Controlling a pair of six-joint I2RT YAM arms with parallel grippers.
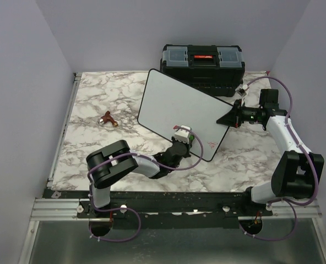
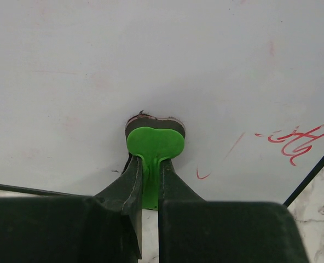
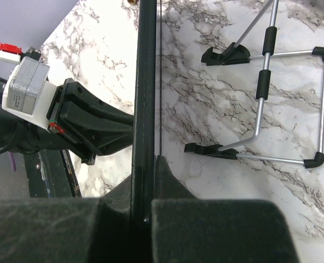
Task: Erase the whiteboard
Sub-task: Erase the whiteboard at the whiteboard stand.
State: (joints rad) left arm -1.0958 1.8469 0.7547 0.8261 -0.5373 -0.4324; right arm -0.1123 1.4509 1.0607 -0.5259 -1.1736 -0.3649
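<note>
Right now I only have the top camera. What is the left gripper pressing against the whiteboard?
Observer: A green eraser, pinched in the left gripper, with its dark pad flat on the whiteboard.
Operator: Is there any marker on the board near it?
Observer: Yes. There is red writing to the eraser's right, close to the board's edge, and a small red tick nearer the eraser.
Operator: How is the right gripper holding the board?
Observer: The right gripper is shut on the board's thin black frame, edge-on. Past it, a wire stand sits on the table.
</note>
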